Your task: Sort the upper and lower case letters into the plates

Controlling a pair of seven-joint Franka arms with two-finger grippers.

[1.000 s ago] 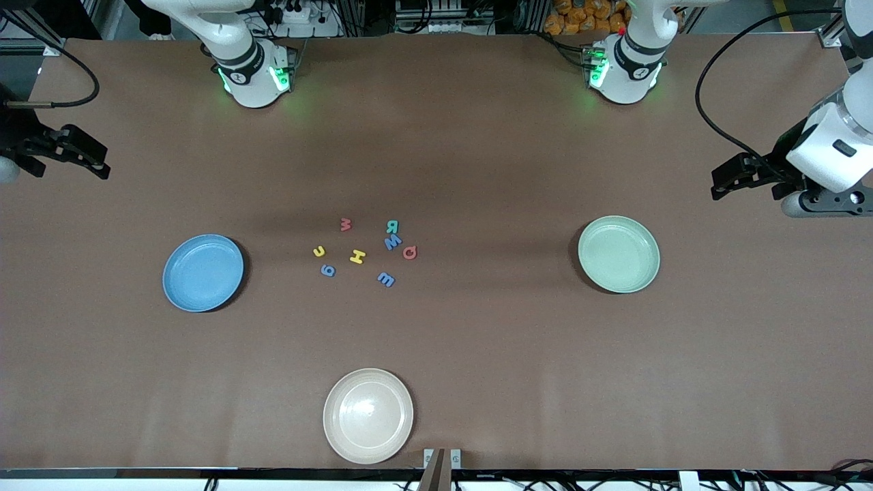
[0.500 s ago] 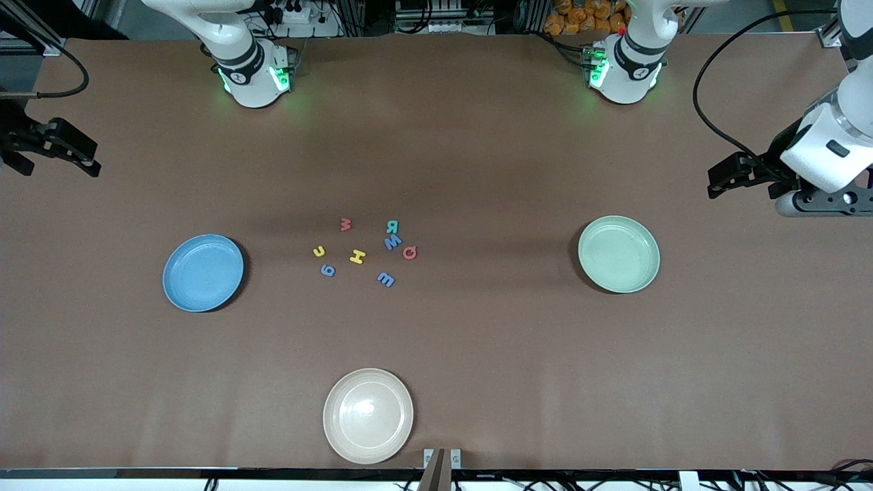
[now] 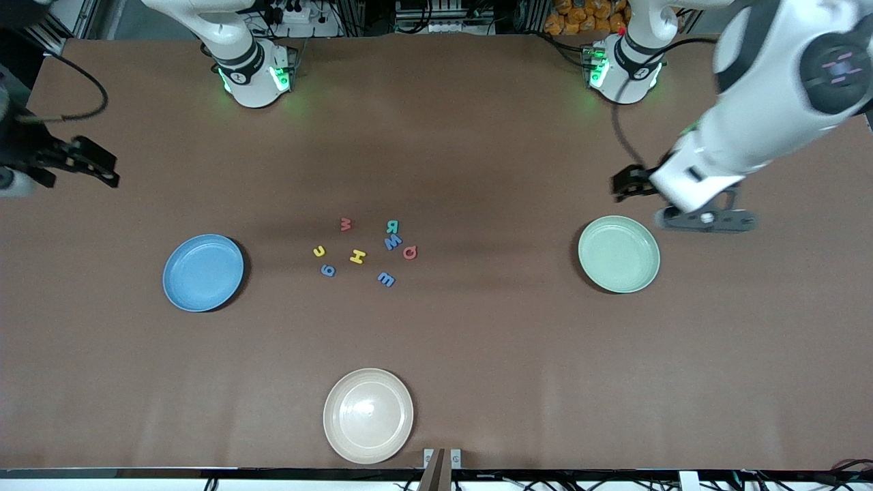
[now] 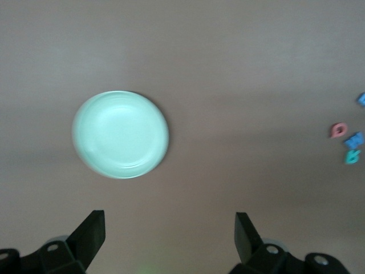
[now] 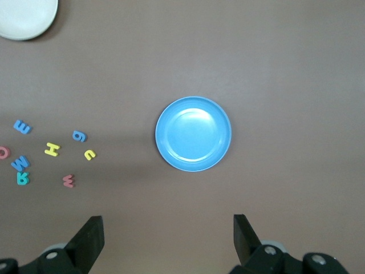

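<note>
Since the earlier frame the left gripper (image 3: 624,183) had swung in from the table's end to hover beside the mint plate (image 3: 618,254), jaws wide, empty. The right gripper (image 3: 102,170), also wide, hung near its table edge. The letters (image 3: 365,251) lay flat mid-table, facing assorted ways, between the mint and blue plate (image 3: 202,273).

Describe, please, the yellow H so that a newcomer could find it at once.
Start between the sky blue plate and the mint green plate, where the loose letters lie on the table. Near the cluster's middle is the yellow H. The only other yellow piece is smaller and curved.
</note>
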